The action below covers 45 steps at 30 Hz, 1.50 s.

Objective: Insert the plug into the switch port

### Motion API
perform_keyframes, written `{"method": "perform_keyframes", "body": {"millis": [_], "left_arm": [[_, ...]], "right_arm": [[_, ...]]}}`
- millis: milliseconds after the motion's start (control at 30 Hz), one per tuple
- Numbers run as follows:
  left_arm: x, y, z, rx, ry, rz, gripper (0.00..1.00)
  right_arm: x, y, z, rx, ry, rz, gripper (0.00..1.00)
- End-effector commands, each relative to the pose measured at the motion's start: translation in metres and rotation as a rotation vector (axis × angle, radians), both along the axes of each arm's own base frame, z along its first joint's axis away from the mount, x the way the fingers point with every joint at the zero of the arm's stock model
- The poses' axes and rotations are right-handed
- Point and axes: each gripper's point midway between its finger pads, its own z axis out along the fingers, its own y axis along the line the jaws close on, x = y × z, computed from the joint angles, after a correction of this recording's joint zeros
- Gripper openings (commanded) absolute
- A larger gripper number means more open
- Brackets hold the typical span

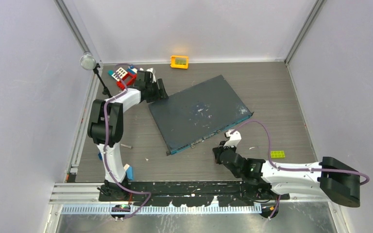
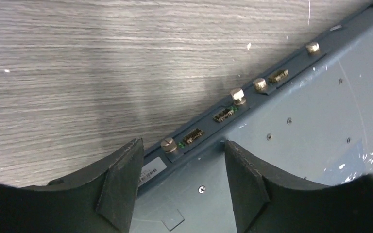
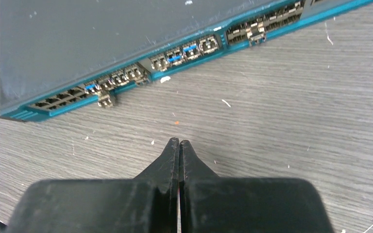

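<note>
We flank the box [image 1: 199,114].
Left claw [image 2: 182,145] gapes over its rear edge; right claw [image 3: 179,141], pinched together, faces the ports [image 3: 184,51].

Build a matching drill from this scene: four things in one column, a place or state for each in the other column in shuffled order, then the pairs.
Things
1. left gripper
2. right gripper
3. yellow box
4. green brick

Places and states
A. shut, empty, facing the teal port face
B. by the back wall
C. open, over the rear edge of the switch
D. on the table near the right arm

Pairs: 1-C, 2-A, 3-B, 4-D
</note>
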Motion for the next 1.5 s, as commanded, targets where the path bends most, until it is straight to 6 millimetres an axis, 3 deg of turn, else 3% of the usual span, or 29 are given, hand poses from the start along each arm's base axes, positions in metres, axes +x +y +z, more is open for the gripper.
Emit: {"method": "perform_keyframes", "body": {"millis": [0,167,300,467,633,700,800,933,1100,1233,1467], "left_arm": [[0.01,0.023,-0.003,0.024,0.026,0.125,0.61],[0.01,0.034,-0.014,0.049,0.064,0.156,0.49],[0.0,0.034,-0.03,0.065,0.119,0.132,0.26],[-0.021,0.034,-0.043,0.072,0.168,0.106,0.0],[-0.046,0.032,-0.067,0.089,0.233,0.068,0.0],[-0.058,0.027,-0.077,0.082,0.273,0.044,0.0],[-0.066,0.018,-0.075,0.091,0.281,0.004,0.03],[-0.083,0.003,-0.082,0.119,0.307,-0.046,0.0],[-0.101,-0.011,-0.102,0.135,0.369,-0.084,0.0],[-0.113,-0.019,-0.103,0.114,0.381,-0.097,0.0],[-0.128,-0.015,-0.11,0.128,0.389,-0.084,0.0]], "right_arm": [[-0.008,0.001,-0.011,-0.005,0.053,0.017,0.01],[-0.014,0.011,-0.021,-0.004,0.084,0.068,0.0],[-0.017,0.019,-0.027,0.001,0.098,0.102,0.0],[-0.018,0.033,-0.019,-0.004,0.065,0.142,0.0],[-0.014,0.034,-0.015,-0.003,0.021,0.132,0.01],[-0.011,0.034,-0.014,-0.02,0.006,0.128,0.09],[-0.007,0.038,-0.015,-0.067,-0.016,0.143,0.13],[-0.002,0.045,-0.022,-0.099,-0.027,0.147,0.01],[-0.004,0.065,-0.03,-0.114,-0.015,0.212,0.0],[-0.004,0.078,-0.033,-0.093,-0.009,0.235,0.01],[0.004,0.089,-0.04,-0.112,-0.016,0.216,0.0]]}}
